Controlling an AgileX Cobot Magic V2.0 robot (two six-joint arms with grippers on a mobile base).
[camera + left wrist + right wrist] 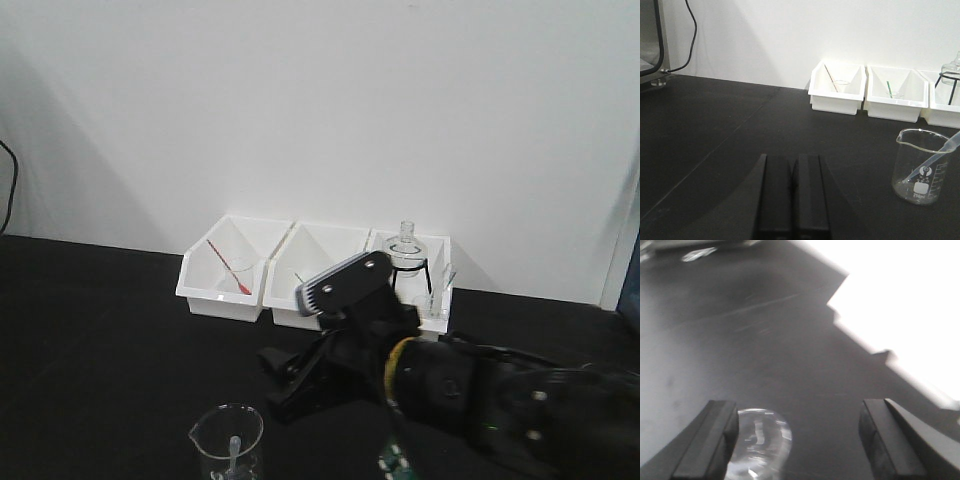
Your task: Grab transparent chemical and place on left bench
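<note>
On black left bench (715, 140), three white bins (890, 95), white wall (790, 30) behind

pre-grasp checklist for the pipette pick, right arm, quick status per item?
1. Right end effector open: ok, fingers wide apart.
2. Left end effector out of the way: ok, shut, low over the bench, apart from the beaker.
3. Dropper pipette reachable: ok, leaning in the beaker, top past the rim.
4. Right end effector lined up on the pipette: not ok, the glass sits by the left finger, not centred, and the view is blurred.
5. Drop zone: ok, bare black bench in front of the white bins.
6. Liquid in the beaker: cannot tell.
</note>
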